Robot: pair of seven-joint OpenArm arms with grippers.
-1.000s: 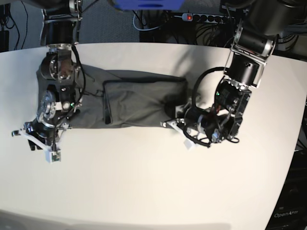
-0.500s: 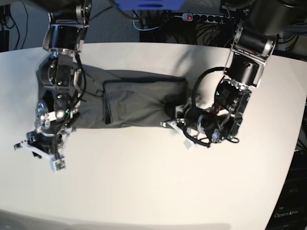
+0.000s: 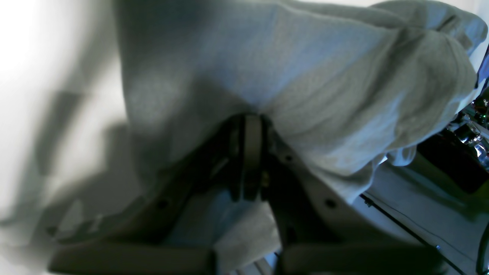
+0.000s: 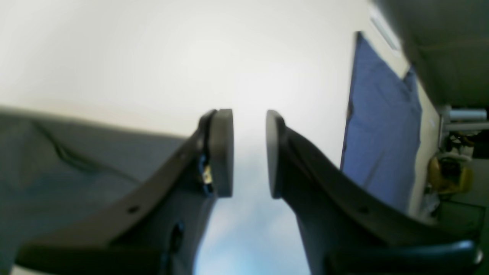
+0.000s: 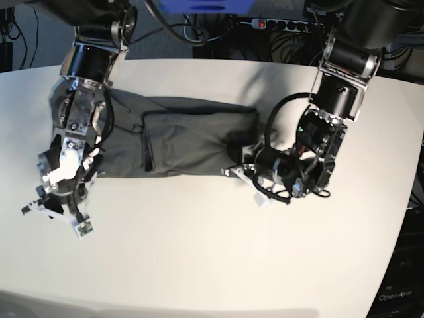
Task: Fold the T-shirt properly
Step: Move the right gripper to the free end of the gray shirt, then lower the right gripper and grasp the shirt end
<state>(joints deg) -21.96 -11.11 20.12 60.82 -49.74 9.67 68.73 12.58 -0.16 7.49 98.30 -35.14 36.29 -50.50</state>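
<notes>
While the left gripper point(image 5: 240, 170) pinches the T-shirt point(image 5: 185, 142) on the table point(image 5: 212, 252), the right gripper point(image 4: 249, 152) hangs parted, empty.

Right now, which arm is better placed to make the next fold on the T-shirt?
Probably the left. The left gripper is shut on the T-shirt at its edge, ready to carry it over. The right gripper hangs with jaws apart and empty, off the cloth over the table.

Lower right corner of the base view: the word "OpenArm" in pale letters on a dark panel point(image 5: 395, 296) beyond the desk edge. No other legible text.
</notes>
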